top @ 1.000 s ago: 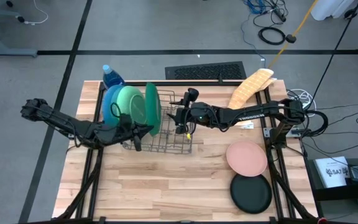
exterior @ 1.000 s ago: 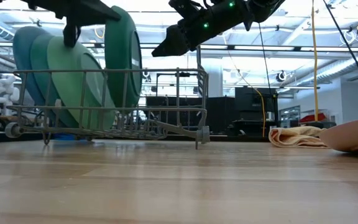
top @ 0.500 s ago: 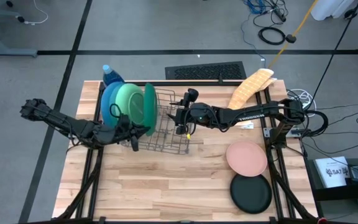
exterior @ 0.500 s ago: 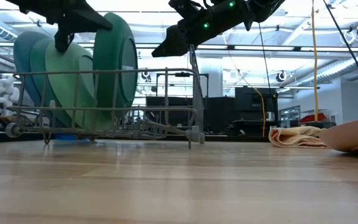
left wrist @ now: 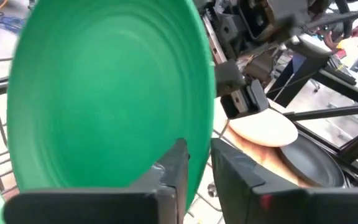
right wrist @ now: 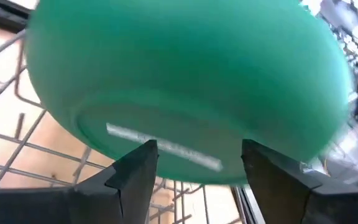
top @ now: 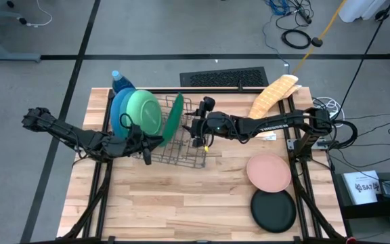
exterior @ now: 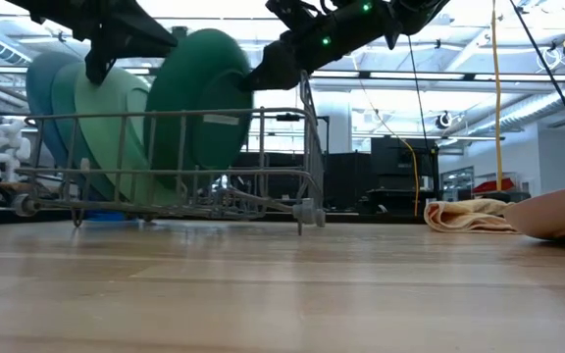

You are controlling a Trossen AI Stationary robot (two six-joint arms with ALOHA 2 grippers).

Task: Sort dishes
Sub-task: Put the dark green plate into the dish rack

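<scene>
Inside the wire rack (top: 181,146), a round smooth plate (top: 172,120) tilts beside the wide-spread right end effector (top: 196,134).

A wire dish rack (top: 181,146) is sitting on the counter (top: 181,196), holding three plates at its left end and a fourth plate (top: 173,120) leaning rightward beside them. Two smaller plates (top: 269,172) are lying well right of it, one before the other.

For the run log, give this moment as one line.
dark green plate tilted in rack | left gripper open beside it | right gripper open, facing it
</scene>
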